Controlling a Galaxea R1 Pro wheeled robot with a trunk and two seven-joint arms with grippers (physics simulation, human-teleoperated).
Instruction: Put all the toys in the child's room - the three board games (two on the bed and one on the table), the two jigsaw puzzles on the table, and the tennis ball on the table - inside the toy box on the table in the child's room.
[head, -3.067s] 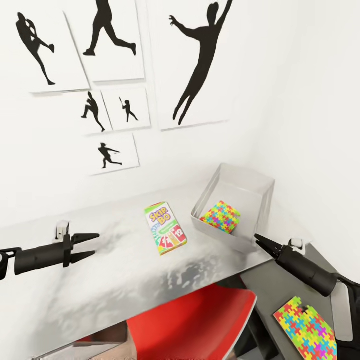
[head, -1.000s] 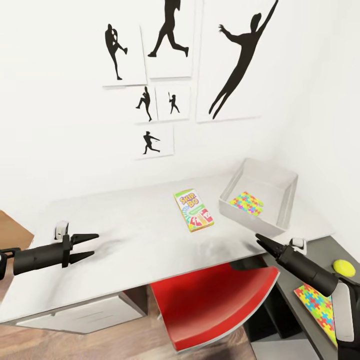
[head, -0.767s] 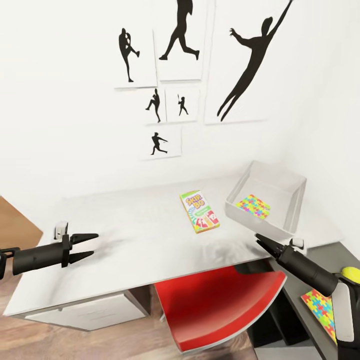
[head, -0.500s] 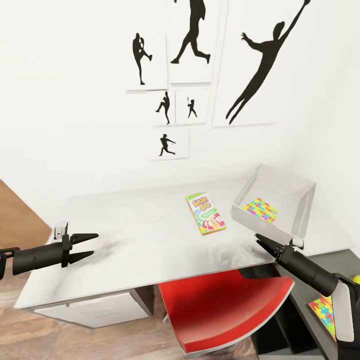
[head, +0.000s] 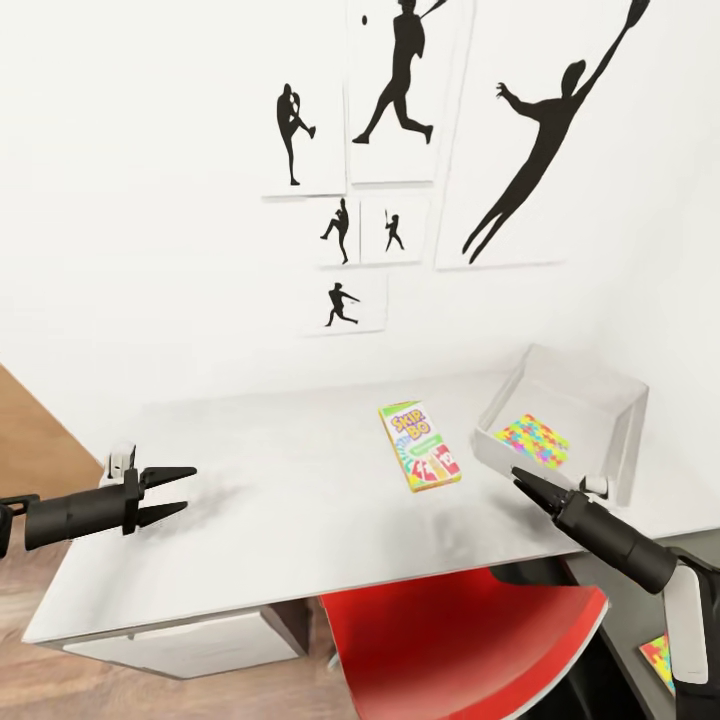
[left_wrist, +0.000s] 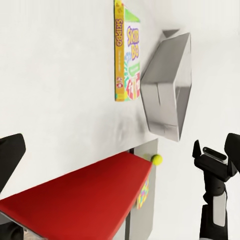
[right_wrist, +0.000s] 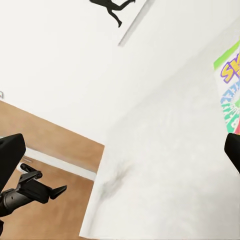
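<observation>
The "SKIP BO" board game (head: 420, 445) lies flat mid-table (head: 280, 480), also seen in the left wrist view (left_wrist: 127, 55). To its right stands the grey toy box (head: 600, 385), with one jigsaw puzzle (head: 533, 440) inside it. The other jigsaw puzzle (head: 655, 660) lies on the dark end section, near the tennis ball (left_wrist: 157, 159). My left gripper (head: 190, 488) hovers open over the table's left end. My right gripper (head: 518, 476) hangs open just in front of the toy box, holding nothing. The bed is out of view.
A red chair (head: 470, 640) is tucked under the table's front edge between my arms. White drawers (head: 180, 635) sit under the left end. Silhouette posters (head: 400, 90) hang on the white wall behind. Wooden floor (head: 30, 450) shows at the left.
The camera has backed away and swung left, so the table and toys shift right in the picture. The tennis ball has slipped off the head view's right edge. Both arms keep their pose.
</observation>
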